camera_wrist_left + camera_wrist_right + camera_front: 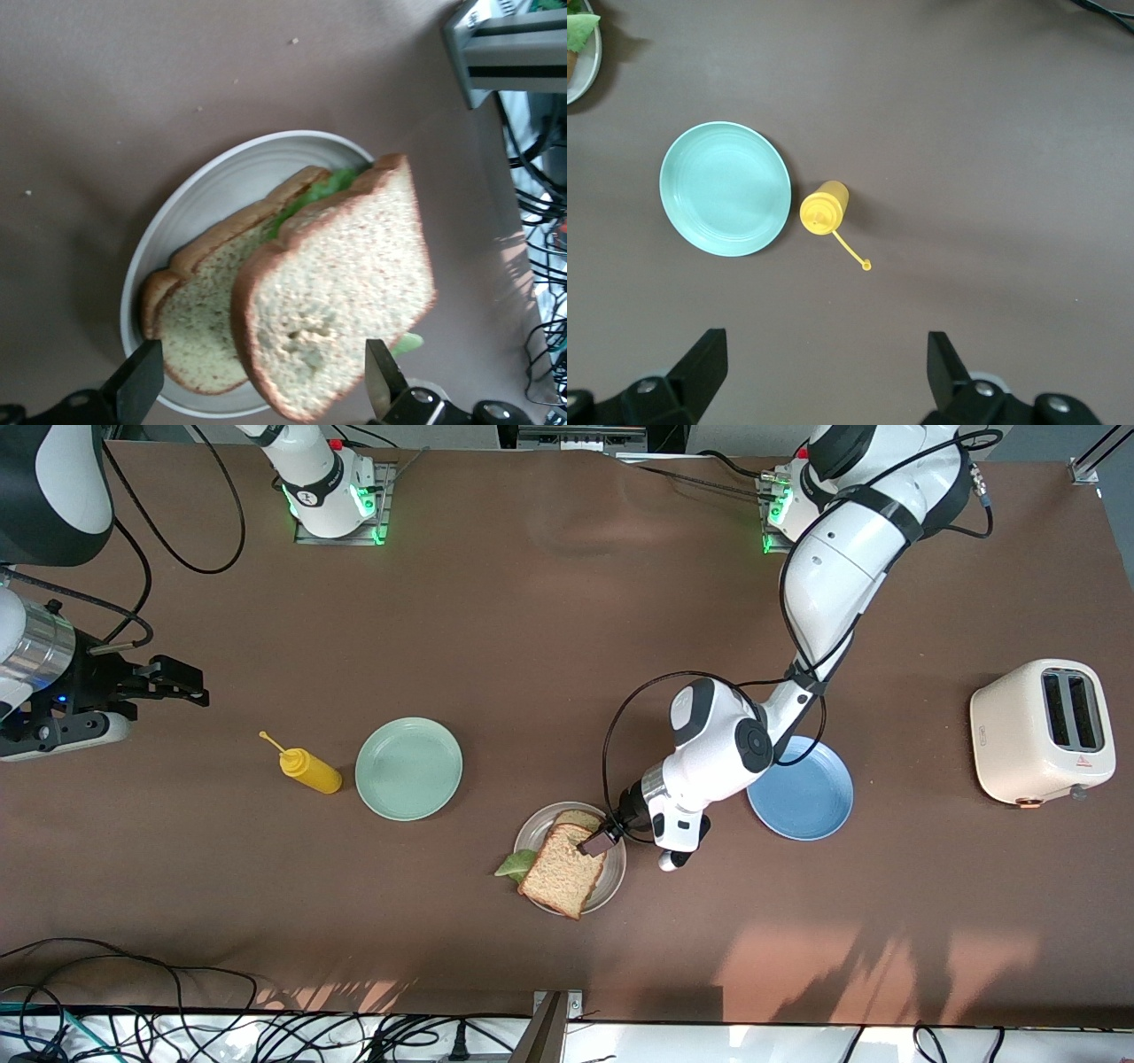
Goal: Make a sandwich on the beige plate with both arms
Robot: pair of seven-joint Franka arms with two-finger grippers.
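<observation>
Sandwich [560,865] sits stacked on the beige plate [611,879], top slice skewed toward the front camera with lettuce [516,864] poking out, directly under the left gripper [600,841], fingers spread and empty, while the right gripper [182,682] waits spread wide well apart near the yellow bottle [306,767].

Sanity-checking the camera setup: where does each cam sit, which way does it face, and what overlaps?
Front view: high, across the table, facing both bases; shows both arms, the left tool open over the sandwich, the right tool waiting open above bare table at its own end.
Left wrist view: looks down between its fingers at sandwich and beige plate.
Right wrist view: looks down past its fingers at mint-green plate and yellow bottle.
Shared: the wrist views both catch the beige plate.
</observation>
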